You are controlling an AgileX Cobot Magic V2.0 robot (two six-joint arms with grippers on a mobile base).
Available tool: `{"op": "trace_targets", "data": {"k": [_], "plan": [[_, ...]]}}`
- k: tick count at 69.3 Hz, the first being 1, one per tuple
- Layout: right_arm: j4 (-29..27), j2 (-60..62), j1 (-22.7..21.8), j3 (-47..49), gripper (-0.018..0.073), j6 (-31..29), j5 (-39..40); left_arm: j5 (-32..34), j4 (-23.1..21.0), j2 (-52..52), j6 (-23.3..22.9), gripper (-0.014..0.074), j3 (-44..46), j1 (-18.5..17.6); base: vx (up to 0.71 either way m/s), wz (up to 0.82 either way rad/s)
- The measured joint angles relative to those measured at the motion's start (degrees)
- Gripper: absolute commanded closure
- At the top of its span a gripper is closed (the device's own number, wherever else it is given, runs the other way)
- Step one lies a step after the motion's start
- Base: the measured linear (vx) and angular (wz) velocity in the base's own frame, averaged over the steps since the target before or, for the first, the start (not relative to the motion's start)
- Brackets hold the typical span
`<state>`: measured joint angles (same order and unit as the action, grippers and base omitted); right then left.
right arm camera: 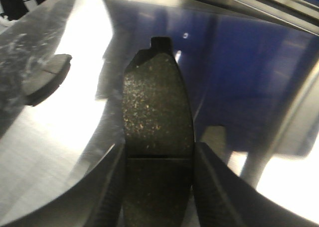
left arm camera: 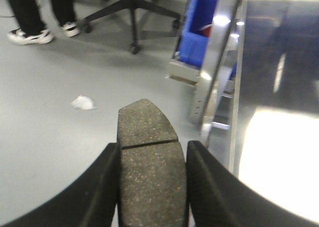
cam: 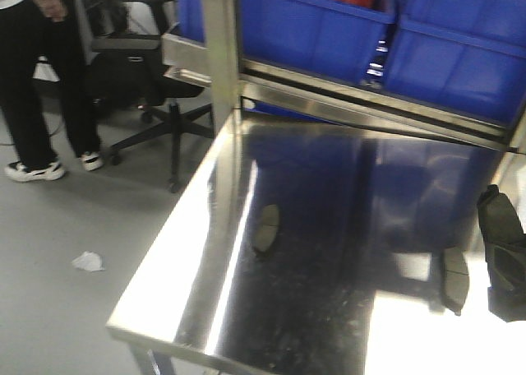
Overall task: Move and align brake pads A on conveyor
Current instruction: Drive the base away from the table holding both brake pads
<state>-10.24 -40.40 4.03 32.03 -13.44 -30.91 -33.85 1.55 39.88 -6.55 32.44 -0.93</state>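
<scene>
Both arms look loaded to me. The left jaws are drawn in tight on the first brake pad (left arm camera: pixel 149 162), clamping its long sides just behind the groove, so the front half juts out past the tips. There is only floor (left arm camera: pixel 50 152) under them. The counter (left arm camera: pixel 279 152) has its edge off to their right.

The right jaws are closed the same way on the second brake pad (right arm camera: pixel 157 112), with its notched end pointing forward and the groove level with the tips. These jaws hang over the steel. A third brake pad (right arm camera: pixel 47 77) lies loose on the counter, ahead of the right jaws and well off to their left, touching neither arm. I can't spot a fourth one.

I'd say this is the carrying step: two pads are lifted and neither is set down. The conveyor isn't in sight from any angle here, so I can't tell which way the belt lies from either pair of jaws.

The next move calls for bringing both pads over to the belt with the grip held firm. The left one needs the most care, since a slip there would drop it to the floor. Then each should go down flat, long sides parallel and ends level, and the jaws should part only once the pad rests on the belt. The loose pad would need a further trip.
</scene>
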Motion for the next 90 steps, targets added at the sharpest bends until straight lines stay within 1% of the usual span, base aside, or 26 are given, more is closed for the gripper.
{"op": "trace_targets", "data": {"k": [29,53,69,90], "plan": [[0.0,0.0,0.0,0.0,0.0476,0.0,0.0,0.0,0.0,0.0,0.0,0.0468,0.0,0.0,-0.1,0.48],[0.0,0.0,0.0,0.0,0.0476,0.0,0.0,0.0,0.0,0.0,0.0,0.0468,0.0,0.0,-0.06,0.62],[-0.1,0.0,0.0,0.0,0.0476,0.0,0.0,0.0,0.1,0.0,0.0,0.0468,0.0,0.0,0.0,0.59],[-0.1,0.0,0.0,0.0,0.0476,0.0,0.0,0.0,0.1,0.0,0.0,0.0468,0.0,0.0,0.07,0.4]]}}
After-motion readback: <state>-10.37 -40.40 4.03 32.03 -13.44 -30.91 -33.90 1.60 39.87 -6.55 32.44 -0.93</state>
